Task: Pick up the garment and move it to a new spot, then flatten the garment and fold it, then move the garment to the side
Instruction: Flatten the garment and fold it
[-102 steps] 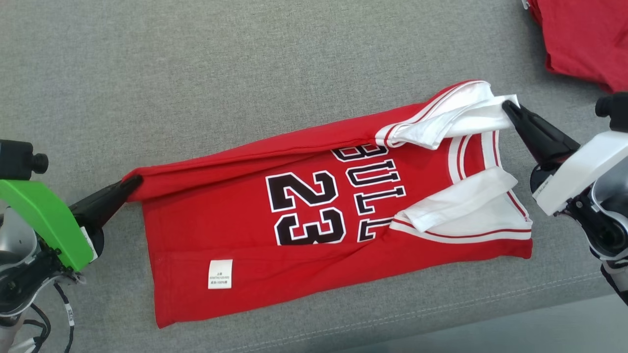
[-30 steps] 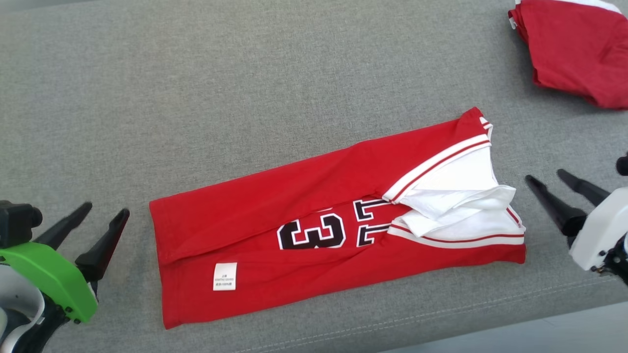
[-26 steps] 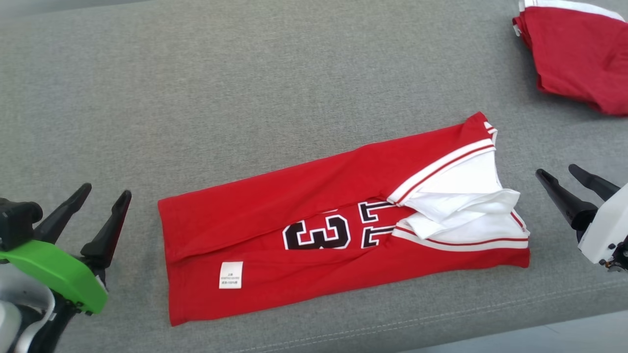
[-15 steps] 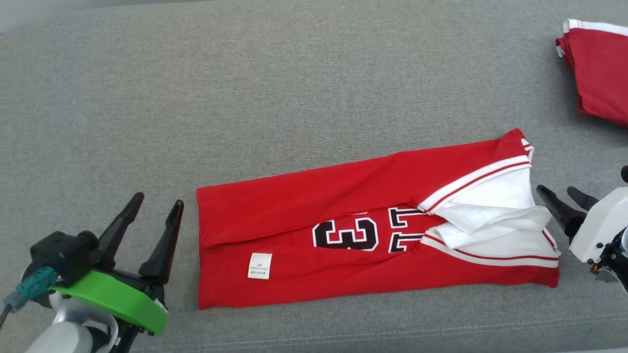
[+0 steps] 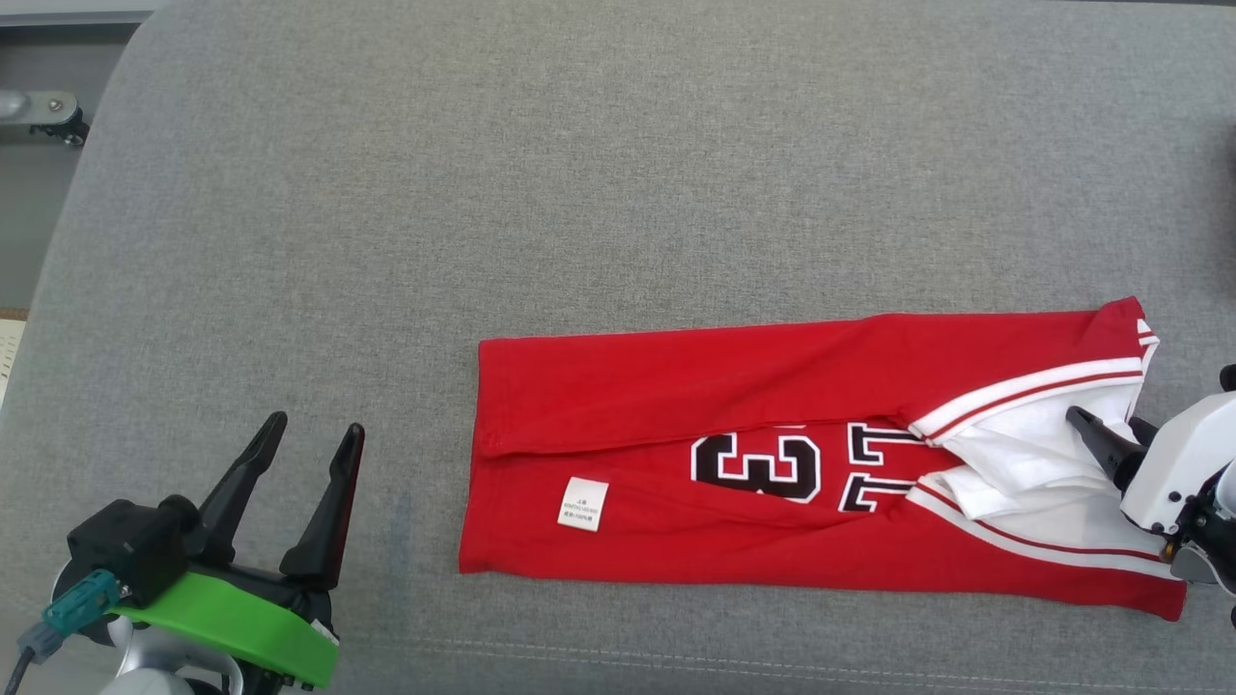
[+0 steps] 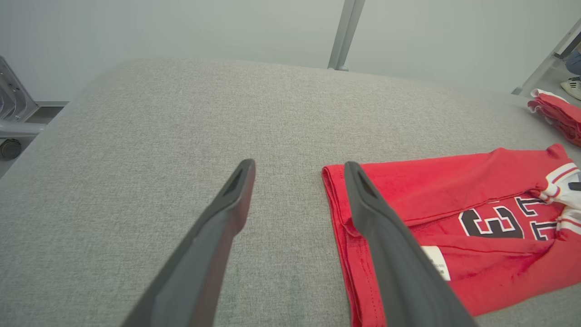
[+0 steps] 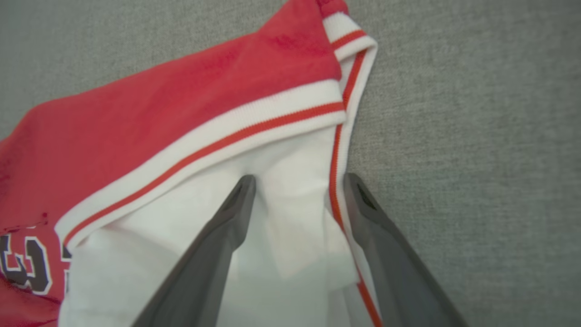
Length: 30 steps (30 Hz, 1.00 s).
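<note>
Grey cushion (image 5: pixel 579 193) holds one folded jersey (image 5: pixel 724 386) and one other red garment (image 6: pixel 558 116).

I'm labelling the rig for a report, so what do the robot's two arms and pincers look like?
Each pincer has two long, dark, tapering fingers. The left pincer sits on a bright green housing with a black camera block and a teal plug. The right pincer has a white housing.
</note>
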{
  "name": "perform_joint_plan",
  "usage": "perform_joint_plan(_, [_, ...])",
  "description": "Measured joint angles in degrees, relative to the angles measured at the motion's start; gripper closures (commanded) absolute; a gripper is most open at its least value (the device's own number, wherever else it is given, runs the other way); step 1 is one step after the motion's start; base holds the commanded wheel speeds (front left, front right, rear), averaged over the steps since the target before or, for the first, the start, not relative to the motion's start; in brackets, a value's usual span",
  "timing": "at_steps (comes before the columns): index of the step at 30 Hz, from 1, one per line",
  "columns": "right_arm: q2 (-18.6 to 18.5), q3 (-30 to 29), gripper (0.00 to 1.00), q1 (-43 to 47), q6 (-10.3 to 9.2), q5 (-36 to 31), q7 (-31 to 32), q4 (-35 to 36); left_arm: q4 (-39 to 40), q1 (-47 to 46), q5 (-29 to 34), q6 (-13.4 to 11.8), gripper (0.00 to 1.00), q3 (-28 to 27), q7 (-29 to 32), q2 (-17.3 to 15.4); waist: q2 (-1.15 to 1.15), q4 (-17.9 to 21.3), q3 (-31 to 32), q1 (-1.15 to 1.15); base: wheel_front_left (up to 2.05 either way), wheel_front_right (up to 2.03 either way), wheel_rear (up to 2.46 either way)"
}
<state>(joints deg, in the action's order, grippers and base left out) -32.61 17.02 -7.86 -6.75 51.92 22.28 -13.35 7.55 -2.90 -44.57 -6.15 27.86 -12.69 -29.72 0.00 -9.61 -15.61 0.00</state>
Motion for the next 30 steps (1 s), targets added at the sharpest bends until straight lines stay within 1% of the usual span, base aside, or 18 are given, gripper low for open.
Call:
perform_joint_plan(5, [0.8, -1.3, 0.0, -0.4, 0.05, 1.8, 0.1, -1.9, 0.3, 0.5, 0.6, 0.0, 0.0, -0.7, -0.4, 0.0, 0.0, 0.0, 0.0, 0.0, 0.0, 0.0, 0.0])
perform_joint_plan(7, [1.2, -1.7, 0.0, -0.8, 0.1, 3.0, 0.8, -2.6, 0.4, 0.9, 0.6, -0.5, 0.0, -1.0, -0.5, 0.0, 0.0, 0.1, 0.1, 0.0, 0.0, 0.0, 0.0])
perform_joint_plan(13, [1.2, -2.0, 0.0, -1.4, 0.36, 4.6, 2.5, -4.0, 0.9, 1.4, 1.7, -0.5, 0.0, -1.8, -0.5, 0.0, 0.0, 0.7, 0.0, 0.0, 0.0, 0.0, 0.0])
perform_joint_plan(14, [1.4, -2.0, 0.51, -1.8, 0.37, 4.8, 2.8, -4.3, 1.0, 1.5, 1.7, -0.5, 0.0, -2.0, -0.5, 0.0, 0.0, 0.9, 0.0, 0.0, 0.0, 0.0, 0.0])
perform_joint_plan(15, [1.8, -2.1, 0.82, -2.2, 0.51, 5.3, 2.8, -4.7, 1.0, 1.7, 2.0, -0.5, 0.0, -2.1, -0.5, 0.0, 0.0, 1.1, 0.0, 0.0, 0.0, 0.0, 0.0])
perform_joint_plan(16, [2.2, -2.6, 1.0, -2.3, 0.69, 6.0, 2.8, -4.9, 1.1, 1.7, 2.2, -0.5, 0.0, -2.1, -0.5, 0.0, 0.0, 1.2, 0.0, 0.0, 0.0, 0.0, 0.0])
perform_joint_plan(18, [2.4, -3.1, 1.0, -2.3, 1.09, 7.3, 2.8, -5.5, 1.4, 1.8, 2.4, -0.5, 0.0, -2.1, -0.6, 0.0, 0.0, 1.4, 0.1, 0.0, 0.0, 0.0, 0.0])
perform_joint_plan(19, [2.6, -3.0, 1.0, -2.3, 1.58, 7.5, 2.8, -5.7, 1.4, 1.8, 2.5, -0.5, 0.0, -2.1, -0.6, 0.0, 0.0, 1.5, 0.1, 0.0, 0.0, 0.0, 0.0])
perform_joint_plan(21, [3.1, -2.8, 1.0, -2.6, 2.13, 7.5, 2.9, -5.7, 1.5, 2.0, 2.5, -0.5, 0.0, -2.4, -0.6, 0.0, 0.0, 1.8, 0.3, 0.0, 0.0, 0.0, 0.0])
perform_joint_plan(24, [2.9, -3.0, 1.0, -3.1, 2.68, 7.5, 2.9, -5.8, 1.7, 2.2, 2.5, -0.5, 0.0, -3.0, -0.6, 0.0, 0.0, 2.3, 0.4, 0.0, 0.0, 0.0, 0.0])
perform_joint_plan(30, [1.3, -5.2, 1.0, -3.5, 2.7, 7.9, 2.9, -5.9, 1.9, 3.2, 2.5, -0.6, 0.0, -3.9, -1.0, 0.0, 0.0, 3.6, 0.7, 0.0, 0.0, 0.0, 0.0])
